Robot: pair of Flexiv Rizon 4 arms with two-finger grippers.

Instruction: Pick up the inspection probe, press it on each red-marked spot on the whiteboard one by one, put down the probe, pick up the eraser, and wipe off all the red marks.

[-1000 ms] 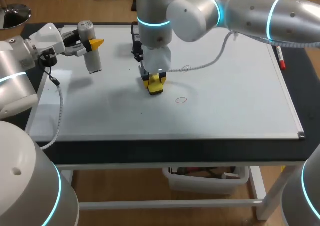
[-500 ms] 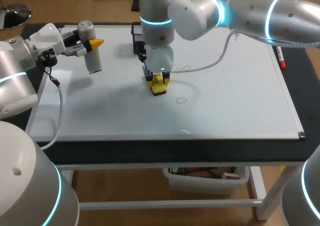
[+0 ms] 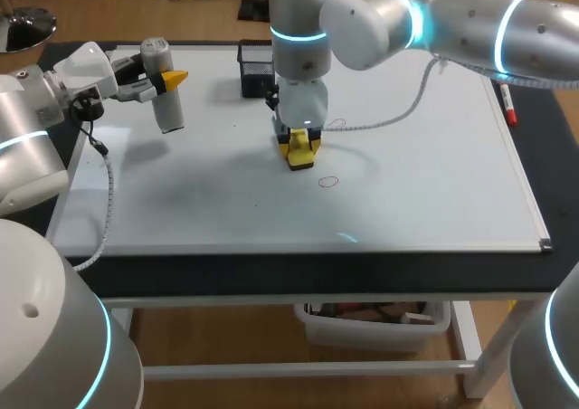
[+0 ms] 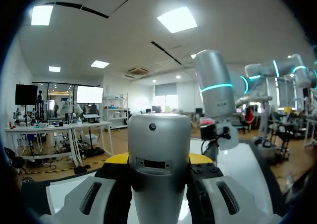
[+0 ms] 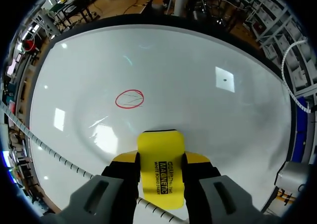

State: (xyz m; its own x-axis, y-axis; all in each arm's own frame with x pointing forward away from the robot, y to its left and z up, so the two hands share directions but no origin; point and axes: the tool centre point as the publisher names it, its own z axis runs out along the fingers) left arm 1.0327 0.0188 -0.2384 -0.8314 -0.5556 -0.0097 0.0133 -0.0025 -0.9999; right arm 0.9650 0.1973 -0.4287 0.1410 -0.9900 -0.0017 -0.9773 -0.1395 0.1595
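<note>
From above, the right gripper [image 3: 299, 141] stood clamped on the yellow eraser [image 3: 300, 156], down at the whiteboard [image 3: 434, 192]. Over the last second it had slid to the right, closer to the red circle [image 3: 328, 181], which remained unwiped just beside it. A second red mark [image 3: 336, 124] showed near the wrist cable. The arm's shift had uncovered more of the black mesh holder [image 3: 256, 65]. The left gripper [image 3: 168, 80] had not moved. It hung over the board's left part, its jaws closed on the silver inspection probe [image 3: 167, 110]. A red marker [image 3: 509, 110] lay at the board's right edge.

From the left wrist, the probe [image 4: 158, 159] stood upright, gripped on both sides, with the right arm [image 4: 215, 92] ahead of it.

From the right wrist, the eraser [image 5: 159, 167] sat pinched between the yellow tips, and the red circle [image 5: 130, 98] lay a little ahead of it on the whiteboard [image 5: 208, 60].
</note>
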